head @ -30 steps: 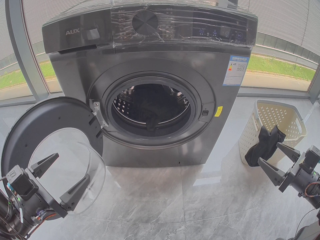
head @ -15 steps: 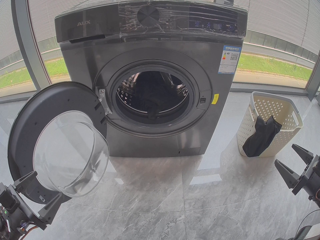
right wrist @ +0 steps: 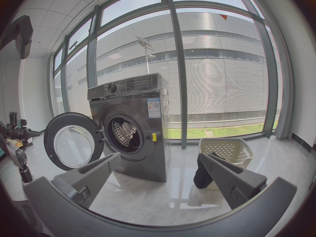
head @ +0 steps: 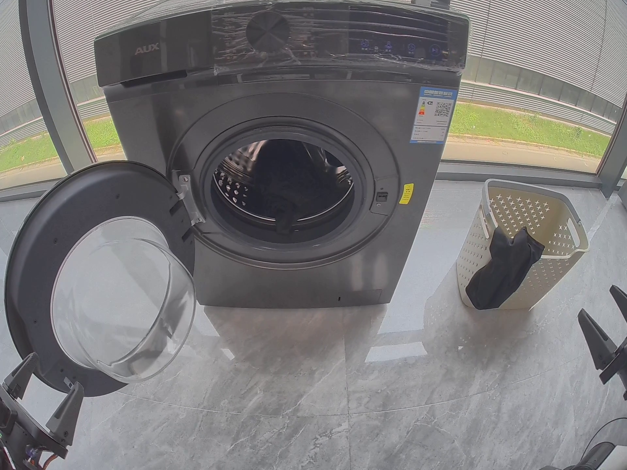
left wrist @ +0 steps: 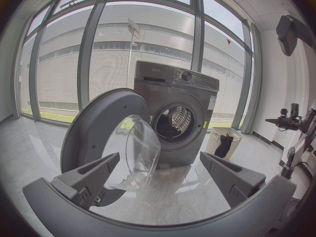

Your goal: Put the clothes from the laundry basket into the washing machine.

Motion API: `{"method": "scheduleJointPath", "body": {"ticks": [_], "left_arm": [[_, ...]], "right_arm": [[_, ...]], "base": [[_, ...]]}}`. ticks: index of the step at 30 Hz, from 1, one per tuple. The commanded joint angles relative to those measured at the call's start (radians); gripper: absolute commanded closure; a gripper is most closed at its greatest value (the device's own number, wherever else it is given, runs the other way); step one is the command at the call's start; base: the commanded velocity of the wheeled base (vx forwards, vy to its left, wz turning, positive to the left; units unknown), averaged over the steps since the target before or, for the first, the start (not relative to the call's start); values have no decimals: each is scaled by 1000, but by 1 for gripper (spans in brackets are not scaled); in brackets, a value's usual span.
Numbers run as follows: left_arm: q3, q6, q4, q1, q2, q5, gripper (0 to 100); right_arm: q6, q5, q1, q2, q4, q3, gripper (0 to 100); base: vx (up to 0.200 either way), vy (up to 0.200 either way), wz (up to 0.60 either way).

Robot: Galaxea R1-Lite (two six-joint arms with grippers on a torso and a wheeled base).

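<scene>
Grey marble floor (head: 366,386) lies open before the washing machine (head: 287,99). Its door (head: 78,230) hangs wide at the left, near my left fingers (head: 65,412), spread apart. My right fingers (head: 597,344) are spread too, near the laundry basket (head: 471,262), with a black garment (head: 503,272) draped over its rim.

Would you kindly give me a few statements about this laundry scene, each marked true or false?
1. The door of the washing machine is open. True.
2. The basket stands at the machine's left. False: it stands on the floor at the machine's right.
3. A dark garment hangs over the basket's rim. True.
4. The right claw grips that garment. False: it is open, empty and apart from the basket.
5. The drum is empty. False: dark clothes lie inside.
6. The left claw is open and holds nothing. True.
</scene>
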Motion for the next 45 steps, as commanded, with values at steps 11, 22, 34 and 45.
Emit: {"method": "scheduleJointPath", "body": {"ticks": [11,22,34,45], "left_arm": [[17,33,258,160,-263,-117,0],[17,30,336,223,-261,-109,0],[16,35,333,320,-264,-109,0],[17,68,367,392,-350,-247,0]], "right_arm": [[9,9,-112,-523,515,18,0],[-35,21,-204,-728,780,16,0],[-9,-20,-201,-728,812,16,0],[-4,-25,-201,-728,809,16,0]], "base": [[0,-200,0],[0,-200,0],[0,-167,0],[0,0,0]]}}
